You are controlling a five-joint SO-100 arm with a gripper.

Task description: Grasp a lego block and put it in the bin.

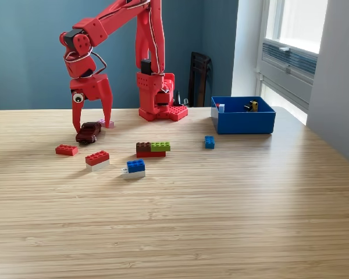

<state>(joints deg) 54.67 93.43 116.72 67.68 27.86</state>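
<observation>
Bench [221, 221] of pale wood grain, bare up front. Next back: blue-on-white lego [134, 168], red-on-white lego [97, 160], flat red brick [66, 150], brown/green-on-red stack [152, 149], small blue brick [209, 142]. My pincer [93, 124] hangs wide, tips down either side of a dark red toy car [88, 132], w/ a pink piece [109, 123] just beside. Bin [244, 123] sits far back on exterior view's right, small bits inside.

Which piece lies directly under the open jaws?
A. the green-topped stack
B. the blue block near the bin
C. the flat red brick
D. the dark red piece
D: in the exterior view the gripper straddles the dark red piece, jaws spread on either side of it.
</observation>
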